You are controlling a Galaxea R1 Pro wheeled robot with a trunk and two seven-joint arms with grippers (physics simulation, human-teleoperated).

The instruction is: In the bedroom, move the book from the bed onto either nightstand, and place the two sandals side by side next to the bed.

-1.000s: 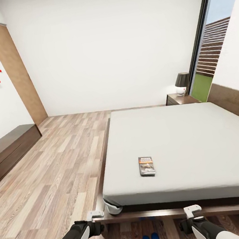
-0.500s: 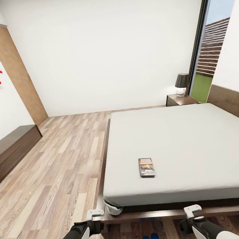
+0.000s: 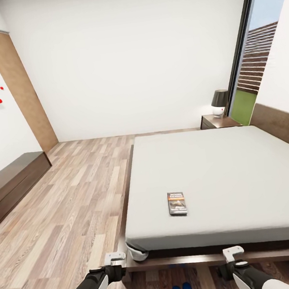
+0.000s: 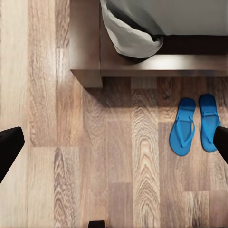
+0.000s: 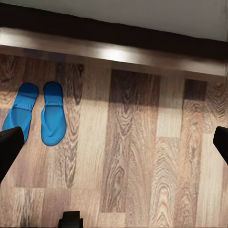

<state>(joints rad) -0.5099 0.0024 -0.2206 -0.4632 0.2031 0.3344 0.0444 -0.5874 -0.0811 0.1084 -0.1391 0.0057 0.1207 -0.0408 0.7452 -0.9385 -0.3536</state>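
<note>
Wood floor (image 3: 71, 207) runs along the left side of the room, with a long dark TV bench (image 3: 11, 183) by the wall. Low down, the left gripper (image 3: 114, 258) hangs over the floor near the bed corner, its jaws spread wide and holding nothing. Just past it, the two blue sandals (image 4: 194, 123) lie on the floor side by side, toes toward the bed (image 3: 220, 176), so that part looks done. Up on the grey bed, near the foot edge, lies the book (image 3: 177, 203), flat, its long side running away from the robot. It sits between the two arms, a bit closer to the right gripper (image 3: 232, 253), whose jaws are wide and empty too. Far off by the window stands the nightstand (image 3: 218, 121) with a lamp (image 3: 219, 102), so the book has a long way to go
</note>
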